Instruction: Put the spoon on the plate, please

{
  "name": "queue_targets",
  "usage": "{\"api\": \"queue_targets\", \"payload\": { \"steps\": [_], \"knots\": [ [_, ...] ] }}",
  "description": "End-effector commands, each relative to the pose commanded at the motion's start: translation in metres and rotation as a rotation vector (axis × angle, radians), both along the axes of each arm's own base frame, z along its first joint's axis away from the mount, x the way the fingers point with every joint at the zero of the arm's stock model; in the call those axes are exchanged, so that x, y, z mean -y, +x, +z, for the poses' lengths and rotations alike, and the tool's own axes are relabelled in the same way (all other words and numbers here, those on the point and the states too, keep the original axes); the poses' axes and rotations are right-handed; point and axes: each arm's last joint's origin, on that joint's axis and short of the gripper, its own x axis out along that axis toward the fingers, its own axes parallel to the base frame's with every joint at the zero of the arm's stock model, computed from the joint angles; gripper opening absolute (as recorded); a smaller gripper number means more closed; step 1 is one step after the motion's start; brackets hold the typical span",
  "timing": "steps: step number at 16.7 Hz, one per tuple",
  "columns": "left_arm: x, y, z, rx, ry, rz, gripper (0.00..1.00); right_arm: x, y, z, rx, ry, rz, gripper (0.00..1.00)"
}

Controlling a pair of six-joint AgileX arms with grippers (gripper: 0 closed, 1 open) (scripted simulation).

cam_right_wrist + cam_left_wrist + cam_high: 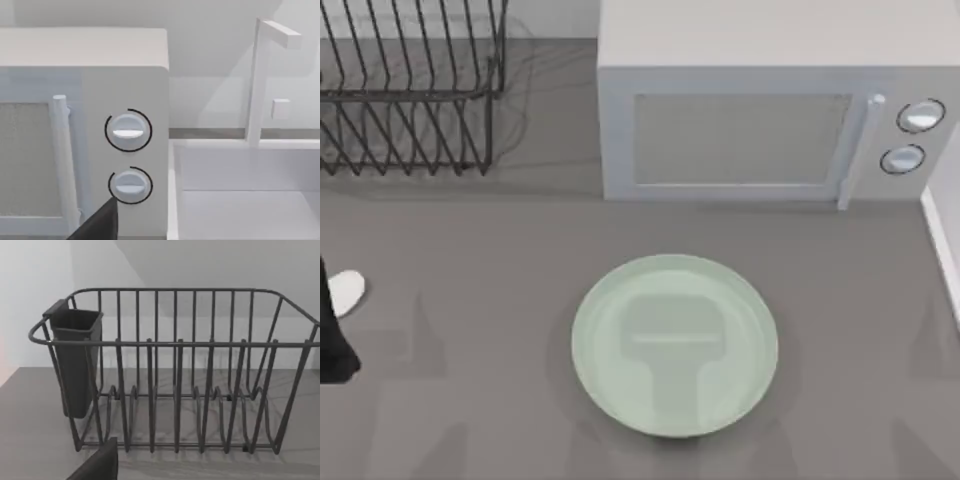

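The plate (675, 345) is large, round and pale mint green, and lies flat on the grey table a little below the middle of the top view, with nothing on it. The spoon is partly in view. At the table's left edge a black part of my left arm (335, 340) shows, with the spoon's white rounded end (347, 292) beside it, well left of the plate. A dark part of my left gripper (100, 466) faces the dish rack. A dark part of my right gripper (100, 224) faces the microwave's knobs.
A dark wire dish rack (410, 90) with a dark utensil cup (75, 360) stands at the back left. A white microwave (770, 110) with its door shut stands behind the plate. A white sink (245, 190) with a faucet lies at the right edge.
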Motion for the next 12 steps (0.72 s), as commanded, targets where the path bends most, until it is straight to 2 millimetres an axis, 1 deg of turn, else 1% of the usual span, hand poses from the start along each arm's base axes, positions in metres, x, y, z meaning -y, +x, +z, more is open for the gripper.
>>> {"api": "queue_targets", "payload": {
  "steps": [3, 6, 9, 12],
  "knots": [
    [0.000, 0.000, 0.002, -0.010, 0.009, 0.002, 1.00, 0.000, 0.000, 0.000, 0.000, 0.000, 0.000, 1.00],
    [-0.003, 0.002, 0.016, -0.094, 0.085, 0.020, 1.00, 0.000, 0.000, 0.000, 0.000, 0.000, 0.000, 1.00],
    [-0.008, 0.011, 0.038, -0.271, 0.209, 0.032, 1.00, 0.000, 0.000, 0.000, 0.000, 0.000, 0.000, 1.00],
    [-0.016, 0.035, 0.056, -0.538, 0.348, 0.004, 1.00, 0.000, 0.000, 0.000, 0.000, 0.000, 0.000, 1.00]
  ]
}}
